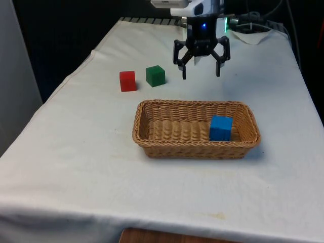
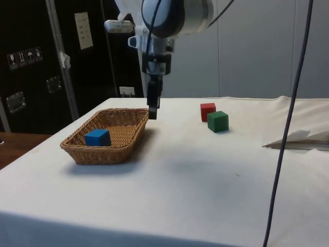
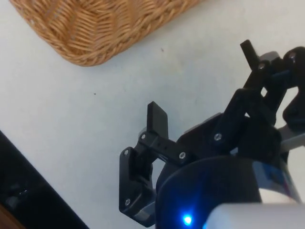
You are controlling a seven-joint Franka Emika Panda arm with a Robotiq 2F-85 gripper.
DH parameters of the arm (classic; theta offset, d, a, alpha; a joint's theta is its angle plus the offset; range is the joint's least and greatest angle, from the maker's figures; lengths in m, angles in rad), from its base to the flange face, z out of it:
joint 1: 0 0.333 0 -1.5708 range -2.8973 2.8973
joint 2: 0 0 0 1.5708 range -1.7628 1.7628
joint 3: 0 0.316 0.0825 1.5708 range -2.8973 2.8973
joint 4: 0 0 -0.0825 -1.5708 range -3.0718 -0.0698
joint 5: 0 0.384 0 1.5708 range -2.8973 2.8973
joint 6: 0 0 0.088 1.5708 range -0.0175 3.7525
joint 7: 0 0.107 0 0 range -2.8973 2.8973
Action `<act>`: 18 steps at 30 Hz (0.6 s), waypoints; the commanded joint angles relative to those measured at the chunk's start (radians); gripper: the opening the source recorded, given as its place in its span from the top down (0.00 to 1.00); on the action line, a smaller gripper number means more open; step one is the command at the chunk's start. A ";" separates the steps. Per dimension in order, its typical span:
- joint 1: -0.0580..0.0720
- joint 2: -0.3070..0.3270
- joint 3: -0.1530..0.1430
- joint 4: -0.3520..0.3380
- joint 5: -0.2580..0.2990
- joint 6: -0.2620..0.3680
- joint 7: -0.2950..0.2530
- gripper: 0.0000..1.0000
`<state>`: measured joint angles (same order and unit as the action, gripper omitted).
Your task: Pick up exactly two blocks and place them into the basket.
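Note:
A blue block (image 1: 220,127) lies inside the woven basket (image 1: 152,147), toward the front view's right end; the side view shows the blue block (image 2: 97,137) in the basket (image 2: 121,146) too. A red block (image 1: 127,80) and a green block (image 1: 155,75) sit side by side on the cloth beyond the basket, also seen as red block (image 2: 207,111) and green block (image 2: 218,121). My gripper (image 1: 201,74) hovers open and empty above the cloth just behind the basket's far rim, to the right of the green block. Its fingers (image 3: 157,118) are spread wide over bare cloth beside the basket's corner (image 3: 95,38).
The table's cloth edge drops off at the front view's left and right. Crumpled paper and cables (image 1: 253,30) lie at the far right corner. A cable (image 2: 288,123) hangs down in the side view.

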<state>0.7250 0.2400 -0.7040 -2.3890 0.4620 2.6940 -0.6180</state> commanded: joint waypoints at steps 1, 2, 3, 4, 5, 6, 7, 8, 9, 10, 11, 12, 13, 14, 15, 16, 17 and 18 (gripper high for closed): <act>0.008 -0.007 -0.012 -0.019 -0.021 0.017 0.005 0.00; 0.008 -0.010 -0.015 -0.025 -0.021 0.021 -0.001 0.00; 0.008 -0.017 -0.021 -0.041 -0.022 0.031 -0.013 0.00; 0.008 -0.020 -0.023 -0.047 -0.023 0.036 -0.018 0.00; 0.000 -0.016 -0.011 -0.029 -0.001 0.016 -0.026 0.00; 0.008 -0.024 -0.026 -0.055 -0.024 0.041 -0.024 0.00; 0.008 -0.028 -0.029 -0.063 -0.025 0.047 -0.029 0.00; 0.008 -0.031 -0.031 -0.070 -0.026 0.052 -0.033 0.00; 0.007 -0.038 -0.036 -0.084 -0.032 0.063 -0.040 0.00; 0.006 -0.042 -0.039 -0.091 -0.036 0.068 -0.043 0.00; 0.006 -0.046 -0.041 -0.098 -0.040 0.073 -0.045 0.00; 0.000 -0.044 -0.029 -0.084 -0.020 0.057 -0.052 0.00; 0.006 -0.050 -0.044 -0.104 -0.044 0.076 -0.048 0.00; 0.005 -0.053 -0.047 -0.110 -0.048 0.079 -0.052 0.00; 0.005 -0.057 -0.050 -0.115 -0.052 0.083 -0.055 0.00; 0.004 -0.060 -0.053 -0.120 -0.056 0.086 -0.058 0.00; 0.003 -0.067 -0.060 -0.131 -0.062 0.093 -0.068 0.00; 0.003 -0.070 -0.063 -0.136 -0.064 0.096 -0.073 0.00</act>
<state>0.7250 0.1660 -0.7590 -2.5190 0.4160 2.7780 -0.6980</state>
